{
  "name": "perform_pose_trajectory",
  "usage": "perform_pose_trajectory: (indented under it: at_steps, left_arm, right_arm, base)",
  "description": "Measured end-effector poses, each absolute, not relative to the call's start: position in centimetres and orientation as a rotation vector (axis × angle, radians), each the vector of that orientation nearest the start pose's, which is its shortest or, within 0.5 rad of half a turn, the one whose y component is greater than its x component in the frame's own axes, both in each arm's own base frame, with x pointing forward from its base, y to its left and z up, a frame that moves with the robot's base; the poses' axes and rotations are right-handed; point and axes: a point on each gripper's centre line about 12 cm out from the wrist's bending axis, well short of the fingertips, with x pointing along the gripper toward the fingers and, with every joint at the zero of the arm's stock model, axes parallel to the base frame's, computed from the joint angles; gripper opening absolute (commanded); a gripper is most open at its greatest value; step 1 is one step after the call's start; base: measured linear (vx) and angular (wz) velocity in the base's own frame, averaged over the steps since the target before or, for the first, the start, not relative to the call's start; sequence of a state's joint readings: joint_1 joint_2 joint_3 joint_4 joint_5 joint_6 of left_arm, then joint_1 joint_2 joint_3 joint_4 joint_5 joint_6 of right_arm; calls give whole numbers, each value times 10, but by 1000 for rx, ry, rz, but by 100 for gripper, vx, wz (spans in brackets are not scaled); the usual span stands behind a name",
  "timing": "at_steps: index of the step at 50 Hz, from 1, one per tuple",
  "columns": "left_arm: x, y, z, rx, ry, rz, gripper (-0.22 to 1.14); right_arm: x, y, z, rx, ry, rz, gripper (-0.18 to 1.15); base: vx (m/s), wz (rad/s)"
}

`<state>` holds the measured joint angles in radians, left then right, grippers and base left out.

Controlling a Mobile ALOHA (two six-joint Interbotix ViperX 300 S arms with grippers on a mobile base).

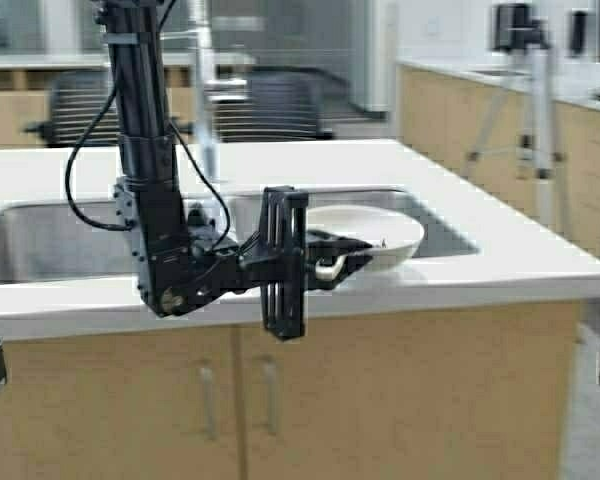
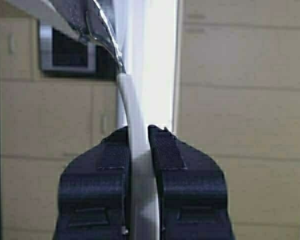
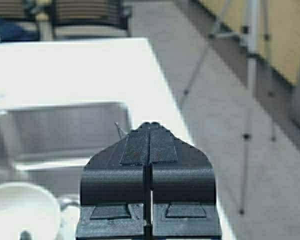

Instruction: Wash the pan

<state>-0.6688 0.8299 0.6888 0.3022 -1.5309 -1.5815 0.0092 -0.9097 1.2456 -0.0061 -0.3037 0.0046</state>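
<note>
White counter (image 1: pixel 500 265) spans the middle of the high view, wood cabinet doors (image 1: pixel 380 400) below it across the lower frame. Steel double sink (image 1: pixel 50 240) is set into the counter, left of centre to centre right. Left arm (image 1: pixel 145 150) descends from upper left and bends toward frame centre. The pan (image 1: pixel 370 232), white and shallow, sits at centre right over the sink's front edge, tilted slightly. Left gripper (image 1: pixel 332 266) is pinched on the pan's stubby handle (image 2: pixel 135 150); pads press it from both sides. Right gripper (image 3: pixel 150 130) has its fingers pressed together, nothing between them, above the counter's edge.
</note>
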Motion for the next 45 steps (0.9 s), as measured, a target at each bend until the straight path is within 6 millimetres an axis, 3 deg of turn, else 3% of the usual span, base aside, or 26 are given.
perform_pose_trajectory:
  at_steps: [18, 23, 36, 45]
  left_arm:
    - [279, -252, -4, -1464, 711, -741, 2]
    - [293, -238, -4, -1477, 668, -703, 2]
    - [355, -190, 0, -1504, 503, -616, 2]
    - [373, -182, -1, -1501, 495, -623, 2]
  right_arm:
    - [203, 2, 253, 0, 44, 11, 5]
    - [203, 2, 252, 0, 49, 11, 5]
    - [201, 2, 245, 0, 68, 11, 5]
    - [201, 2, 244, 0, 71, 10, 5]
  base:
    - [13, 28]
    - [15, 15]
    - [18, 11]
    - [18, 5]
